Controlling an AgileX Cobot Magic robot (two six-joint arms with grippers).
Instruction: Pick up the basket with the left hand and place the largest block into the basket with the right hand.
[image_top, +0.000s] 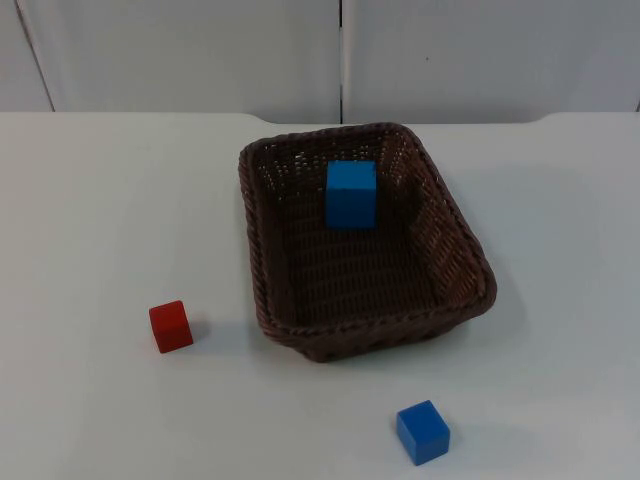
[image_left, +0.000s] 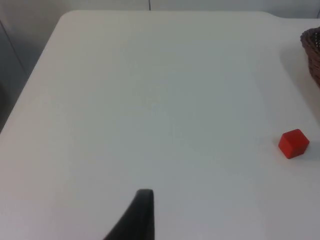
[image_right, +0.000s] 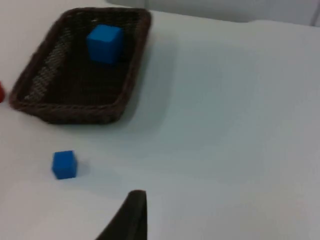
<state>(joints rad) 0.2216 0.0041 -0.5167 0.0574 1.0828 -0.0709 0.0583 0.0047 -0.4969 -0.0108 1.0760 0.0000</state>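
top view: the dark brown wicker basket (image_top: 300, 300) sits on the white counter (image_top: 90, 200), and the largest blue block (image_top: 350, 194) rests inside it, toward the far end. a small red block (image_top: 171, 326) lies on the counter left of the basket, a smaller blue block (image_top: 423, 432) lies in front of it, both apart from the rim.

left wrist view: one black fingertip (image_left: 137, 217) of the left gripper hangs over bare counter; how its jaws stand cannot be told. the red block and a sliver of basket rim show beyond.

right wrist view: one fingertip (image_right: 131, 217) of the right gripper hangs over the counter, near the small blue block; its jaws cannot be told either. the basket lies beyond, big blue block inside.
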